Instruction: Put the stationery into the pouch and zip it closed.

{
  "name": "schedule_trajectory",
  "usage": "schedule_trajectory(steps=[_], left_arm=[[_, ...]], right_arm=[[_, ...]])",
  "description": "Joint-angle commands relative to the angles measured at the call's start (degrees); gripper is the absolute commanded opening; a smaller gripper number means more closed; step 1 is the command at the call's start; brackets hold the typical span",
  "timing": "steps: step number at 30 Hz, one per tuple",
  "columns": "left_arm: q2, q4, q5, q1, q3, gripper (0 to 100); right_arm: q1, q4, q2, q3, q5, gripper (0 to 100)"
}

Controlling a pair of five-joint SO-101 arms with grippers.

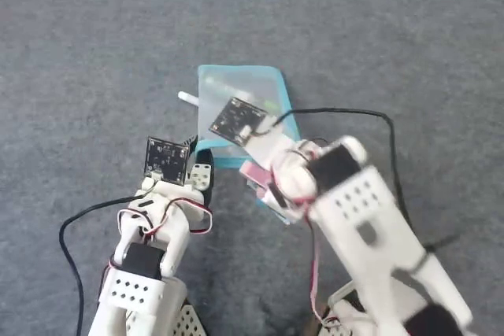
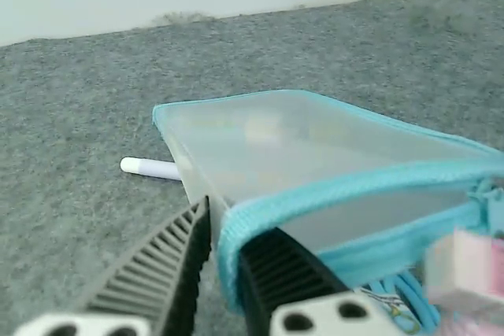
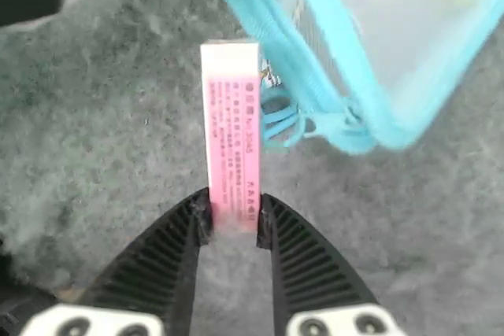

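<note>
A translucent pouch [image 1: 250, 90] with teal zipper edging lies on the grey carpet, its mouth toward the arms. In the left wrist view my left gripper [image 2: 217, 222] is shut on the teal rim of the pouch [image 2: 315, 155] at the corner of the mouth. My right gripper [image 3: 232, 214] is shut on a pink-and-white eraser [image 3: 231, 127], holding it by one end just outside the pouch [image 3: 409, 45] mouth. From above, the eraser [image 1: 253, 172] sits beside the pouch's near edge. A white pen [image 2: 150, 168] sticks out at the pouch's left side.
Grey carpet [image 1: 79, 76] covers the table all round. A teal zipper cord [image 3: 279, 120] dangles by the eraser. A black cable [image 1: 370, 120] loops over the right arm. A pale wall runs along the far edge.
</note>
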Motion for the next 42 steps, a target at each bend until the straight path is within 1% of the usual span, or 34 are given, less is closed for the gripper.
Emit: schedule_trajectory(steps=[1,7,16,19,21,22,26,28,35,37,40,42], left_arm=[[-0.09,-0.44,-0.62,-0.26,-1.19,1],[-0.09,-0.44,-0.70,-0.26,-1.19,1],[-0.09,-0.44,-0.70,-0.18,-1.10,1],[-0.09,-0.44,-0.70,-0.26,-1.10,1],[-0.09,-0.44,-0.70,-0.26,-1.10,1],[-0.09,-0.44,-0.79,-0.26,-1.10,1],[-0.09,-0.44,-0.79,-0.35,-1.10,1],[-0.09,-0.44,-0.79,-0.62,-1.10,1],[-0.09,-0.44,-0.79,-0.70,-1.10,1],[-0.09,-0.44,-0.79,-0.79,-1.10,1],[-0.09,-0.79,-0.62,-3.08,-1.36,1],[-0.09,-2.46,-0.44,-5.45,-1.45,1]], right_arm=[[-0.31,-1.01,6.73,-8.44,-3.78,0.6],[-0.04,4.88,19.38,-21.89,-7.65,0.6],[6.73,6.55,36.18,-42.73,-15.47,0.7],[7.16,9.10,39.34,-51.43,-16.97,1.0],[6.99,10.95,40.84,-55.65,-16.26,1.9],[6.73,11.56,41.27,-57.23,-15.74,4.3],[5.58,12.09,42.24,-58.81,-13.10,20.1],[4.88,12.18,42.24,-58.81,-11.08,24.6],[5.05,13.05,40.57,-59.16,-9.67,24.8],[5.32,13.49,38.46,-59.16,-7.30,24.8],[5.14,14.11,33.27,-58.81,-4.48,24.8],[5.49,14.20,29.05,-58.11,-3.16,24.8]])
